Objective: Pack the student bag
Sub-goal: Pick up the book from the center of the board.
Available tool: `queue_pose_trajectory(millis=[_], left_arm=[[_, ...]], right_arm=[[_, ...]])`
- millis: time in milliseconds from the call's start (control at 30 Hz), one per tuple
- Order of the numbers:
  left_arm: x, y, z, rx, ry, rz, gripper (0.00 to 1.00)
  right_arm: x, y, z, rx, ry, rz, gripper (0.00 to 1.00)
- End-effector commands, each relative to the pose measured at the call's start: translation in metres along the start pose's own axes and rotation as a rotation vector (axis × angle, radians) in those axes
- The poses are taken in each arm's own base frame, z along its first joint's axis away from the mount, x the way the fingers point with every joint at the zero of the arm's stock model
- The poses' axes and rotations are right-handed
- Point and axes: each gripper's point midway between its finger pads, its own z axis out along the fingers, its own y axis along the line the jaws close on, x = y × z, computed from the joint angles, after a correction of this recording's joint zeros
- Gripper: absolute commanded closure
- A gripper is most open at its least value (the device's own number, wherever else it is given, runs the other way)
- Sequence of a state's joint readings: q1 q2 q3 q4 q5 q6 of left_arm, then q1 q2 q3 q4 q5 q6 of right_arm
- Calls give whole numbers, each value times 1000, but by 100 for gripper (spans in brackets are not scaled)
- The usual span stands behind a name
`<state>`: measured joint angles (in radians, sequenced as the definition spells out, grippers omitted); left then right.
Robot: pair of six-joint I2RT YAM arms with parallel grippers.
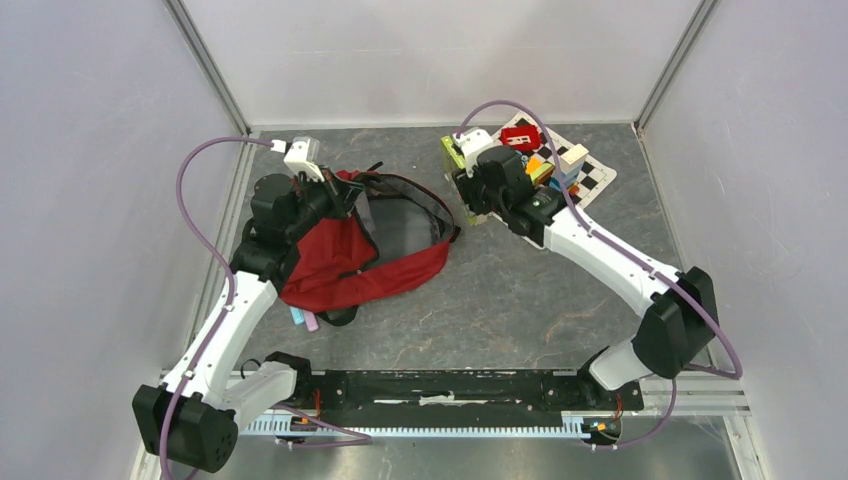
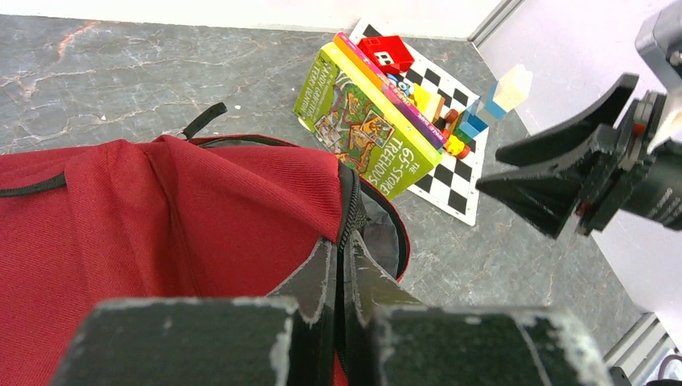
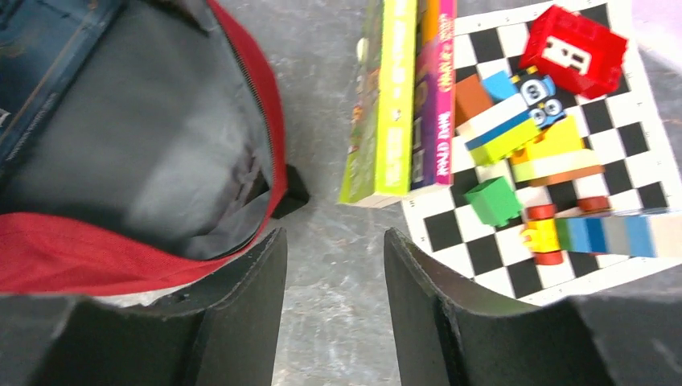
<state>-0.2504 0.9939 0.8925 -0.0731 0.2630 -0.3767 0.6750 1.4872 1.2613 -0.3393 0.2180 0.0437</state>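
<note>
The student bag (image 1: 340, 255) lies on the left half of the tabletop (image 1: 520, 300), its mouth gaping to show the grey lining. The left pincer (image 2: 342, 261) is clamped on the bag's zippered rim at the edge of that opening, its fingers pressed together on the fabric. The right pincer (image 3: 334, 241) has its jaws apart with nothing between them, above bare tabletop just beside the bag's open mouth, between it and a stack of books (image 3: 398, 96) at the edge of a checkered mat (image 3: 482, 249) strewn with toy blocks (image 3: 523, 137).

light: bright, even | shadows: faint | blur: student bag (image 3: 121, 145) lining, right wrist
</note>
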Motion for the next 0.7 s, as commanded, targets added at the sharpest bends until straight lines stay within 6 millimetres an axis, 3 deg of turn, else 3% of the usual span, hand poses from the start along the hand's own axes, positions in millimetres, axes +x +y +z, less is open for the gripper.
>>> queue_pose_trajectory(millis=[0,333,667], left_arm=[[-22,-12,-4,40,-75,46,98],[-22,-15,-5,50,-75,45,98],[-22,-12,-5,30,-76,54,98]], right_arm=[[-15,-23,9,57,36,-89,46],[-23,-36,61,70,82,-113,45],[-13,-41,88,72,126,-133,42]])
